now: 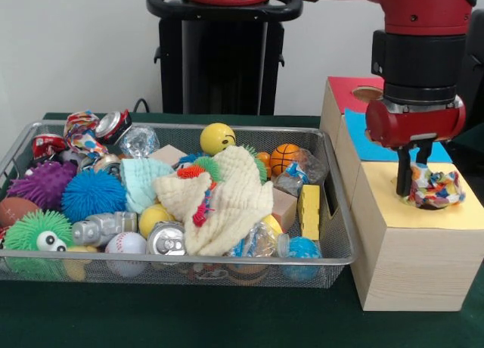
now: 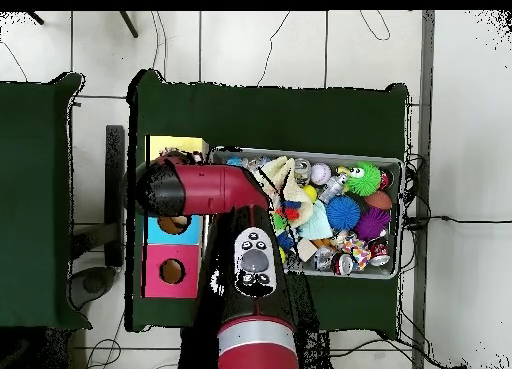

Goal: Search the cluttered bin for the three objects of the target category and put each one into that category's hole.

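Spotted cloth [image 1: 435, 187] lies on the yellow-topped box [image 1: 423, 212], touching the tool [image 1: 412, 178]; grip unclear.

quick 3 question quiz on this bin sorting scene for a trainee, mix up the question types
1. True or false: a small white cloth piece with coloured spots lies on top of the yellow-topped pale wooden box.
2. The red and black hand hangs over which box? A: red-topped. B: blue-topped. C: yellow-topped.
3. Fill in: in the front view, another spotted cloth piece sits inside the shallow silver wire mesh bin, at its far ___ corner.

Key: 1 true; 2 C; 3 left.
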### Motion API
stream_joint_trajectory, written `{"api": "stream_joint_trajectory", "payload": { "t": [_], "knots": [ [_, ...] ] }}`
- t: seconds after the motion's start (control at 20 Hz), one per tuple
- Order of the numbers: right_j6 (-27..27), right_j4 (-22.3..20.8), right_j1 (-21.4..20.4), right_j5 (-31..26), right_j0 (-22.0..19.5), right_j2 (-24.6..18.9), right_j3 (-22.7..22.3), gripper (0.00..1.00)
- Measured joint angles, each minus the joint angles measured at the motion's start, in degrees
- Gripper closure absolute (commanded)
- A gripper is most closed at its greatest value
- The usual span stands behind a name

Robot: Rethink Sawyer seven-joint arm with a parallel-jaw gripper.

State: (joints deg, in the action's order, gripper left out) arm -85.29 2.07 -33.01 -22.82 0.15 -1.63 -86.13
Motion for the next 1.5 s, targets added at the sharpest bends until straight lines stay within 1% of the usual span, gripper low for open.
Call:
{"api": "stream_joint_trajectory", "payload": {
  "t": [0.2,0.3,0.55,1.0,1.25,1.4,1.5],
  "knots": [
    [0.0,0.0,0.4,-0.9,1.7,1.4,-0.2,1.0],
    [0.0,0.1,0.6,-1.4,3.3,3.0,-0.1,1.0],
    [0.0,0.4,0.8,-1.4,4.8,4.5,0.0,1.0],
    [0.0,1.5,1.0,-0.8,5.0,4.9,0.0,1.0],
    [0.0,1.5,1.5,2.3,5.0,4.9,-0.2,1.0],
    [0.0,1.6,2.7,5.7,5.0,4.9,-0.6,1.0],
    [0.0,1.5,3.1,6.8,5.0,4.9,-0.7,1.0]
  ]
}}
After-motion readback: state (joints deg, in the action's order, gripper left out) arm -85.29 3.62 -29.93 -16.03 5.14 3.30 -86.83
